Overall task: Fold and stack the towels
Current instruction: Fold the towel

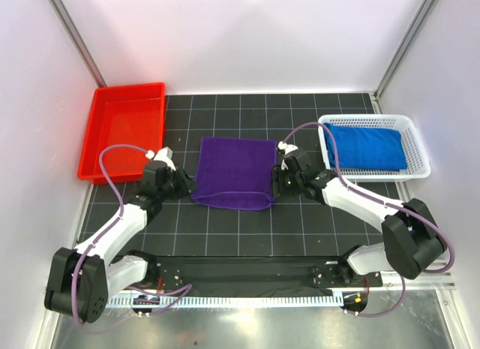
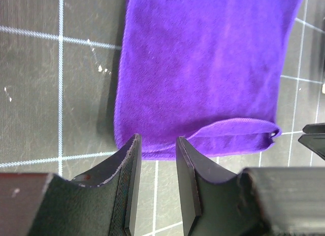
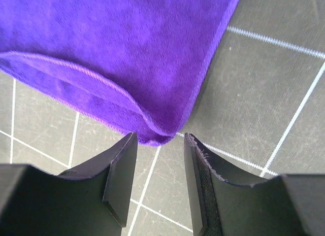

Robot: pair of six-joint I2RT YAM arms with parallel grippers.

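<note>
The purple towel (image 1: 234,172) is lying folded near the middle of the black gridded mat (image 1: 240,229). Its far edge is running straight across, and its near edge is sagging slightly toward the arm bases. Bare mat is showing on every side of it. There is a broad strip on the left toward the red tray (image 1: 127,88), which is sitting at the far left corner. Another broad strip on the right is leading to the white basket (image 1: 418,150), and a wide band is lying open on the near side. White walls (image 1: 247,34) are closing the space in at the far, left and right sides.

The left gripper (image 1: 187,187) is hanging at the towel's near left corner. Its jaws are standing apart with nothing between them, and the cloth's edge is lying just beyond the tips. The right gripper (image 1: 281,182) is hanging at the near right corner, released too, with the corner's tip lying just off the gap between its fingers (image 3: 122,170).

The purple cloth is looking plush and mostly smooth. Along the near edge the upper layer's hem is curving back short of the fold, so a lip of the lower layer is showing toward the right corner. The blue towel (image 1: 365,146) is lying folded inside the basket, well apart from the purple one.
</note>
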